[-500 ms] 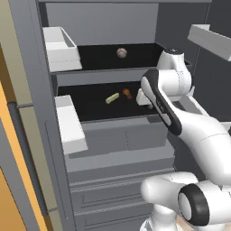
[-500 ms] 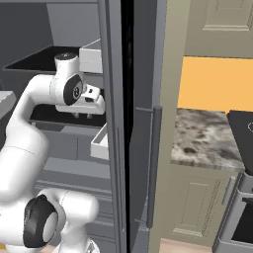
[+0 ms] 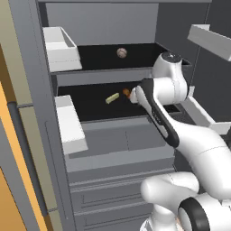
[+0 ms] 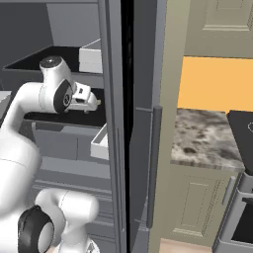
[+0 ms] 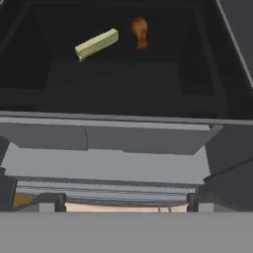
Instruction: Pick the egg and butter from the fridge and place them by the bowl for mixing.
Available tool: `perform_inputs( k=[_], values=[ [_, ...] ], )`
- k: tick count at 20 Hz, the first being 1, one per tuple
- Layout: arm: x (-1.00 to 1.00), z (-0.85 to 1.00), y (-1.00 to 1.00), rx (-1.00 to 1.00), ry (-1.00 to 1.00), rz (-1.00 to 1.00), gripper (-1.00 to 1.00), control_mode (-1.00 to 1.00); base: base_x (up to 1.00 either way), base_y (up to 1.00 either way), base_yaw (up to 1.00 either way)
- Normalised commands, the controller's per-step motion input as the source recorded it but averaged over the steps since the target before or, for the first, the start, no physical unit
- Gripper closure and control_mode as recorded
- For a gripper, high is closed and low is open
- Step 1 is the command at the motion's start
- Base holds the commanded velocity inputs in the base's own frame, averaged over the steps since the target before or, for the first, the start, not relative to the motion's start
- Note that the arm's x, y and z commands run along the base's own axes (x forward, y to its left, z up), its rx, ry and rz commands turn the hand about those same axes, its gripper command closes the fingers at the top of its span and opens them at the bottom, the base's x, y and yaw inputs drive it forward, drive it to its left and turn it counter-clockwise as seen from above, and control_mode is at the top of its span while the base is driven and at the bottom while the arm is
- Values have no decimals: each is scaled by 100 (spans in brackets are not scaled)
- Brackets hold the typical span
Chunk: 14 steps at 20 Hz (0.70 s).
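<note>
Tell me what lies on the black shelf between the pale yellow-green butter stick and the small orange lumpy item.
Nothing: in the hand view, bare black shelf separates the butter stick from the orange lumpy item.

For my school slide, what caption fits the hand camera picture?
Looking into the fridge: butter and a small orange item on a black shelf.

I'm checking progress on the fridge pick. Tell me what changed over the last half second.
Little changed. The arm shifted slightly in front of the lower black shelf of the fridge, so the gripper faces that shelf, jaws open, holding nothing. The butter and the small orange item lie as before on the lower shelf, and the egg stays on the shelf above.
</note>
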Motion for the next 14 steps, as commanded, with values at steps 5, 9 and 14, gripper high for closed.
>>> perform_inputs(
  k=[5,9,14],
  values=[
    [10,-8,41,10,-24,-4,-100,-100,0,0,0],
    [36,0,44,3,-15,-5,-100,-100,0,0,0],
    [52,-5,37,0,-8,-8,-100,-100,0,0,0]
  ],
)
